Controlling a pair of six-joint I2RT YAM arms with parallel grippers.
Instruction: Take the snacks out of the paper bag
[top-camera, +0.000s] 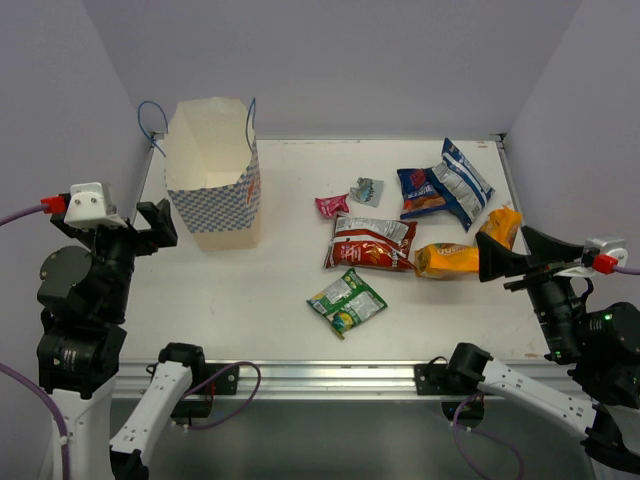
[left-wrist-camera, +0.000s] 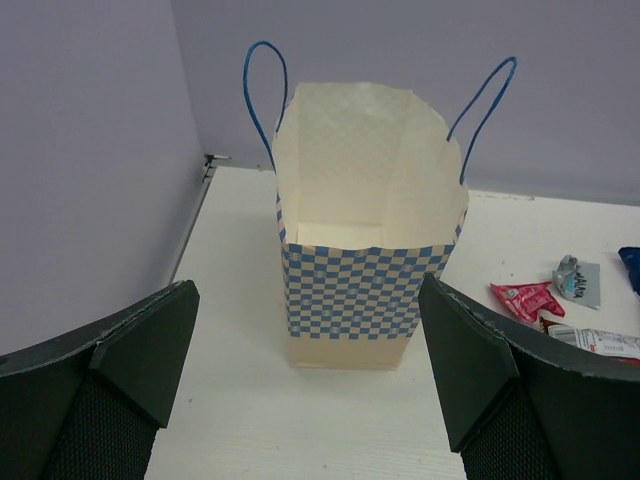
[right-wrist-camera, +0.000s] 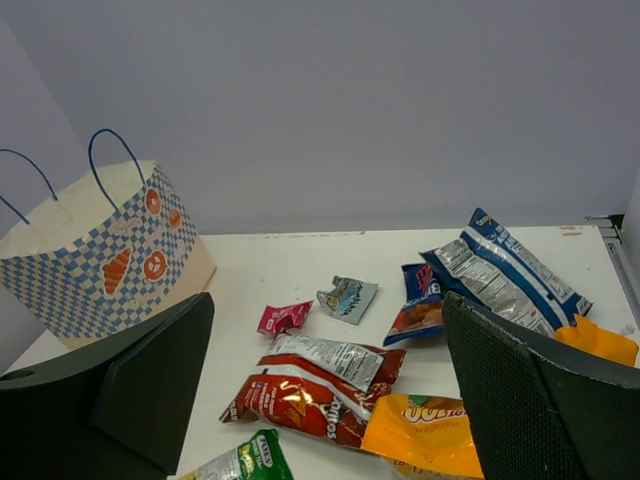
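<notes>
The paper bag (top-camera: 215, 175) stands upright at the back left of the table, its mouth open. In the left wrist view the paper bag (left-wrist-camera: 350, 290) shows a cream inside with no packet in sight. The snacks lie spread on the table to its right: green (top-camera: 346, 301), red-silver (top-camera: 370, 243), two orange (top-camera: 447, 260) (top-camera: 501, 226), blue (top-camera: 422, 190), blue-white (top-camera: 462, 182), tiny pink (top-camera: 332, 206) and silvery-teal (top-camera: 367, 190). My left gripper (top-camera: 158, 222) hangs open just left of the bag and holds nothing. My right gripper (top-camera: 503, 245) is open and empty beside the orange packets.
Purple walls close in the table on the left, back and right. A metal rail (top-camera: 330, 375) runs along the near edge between the two arm bases. The bag's blue cord handles (left-wrist-camera: 262, 95) stick up above its rim.
</notes>
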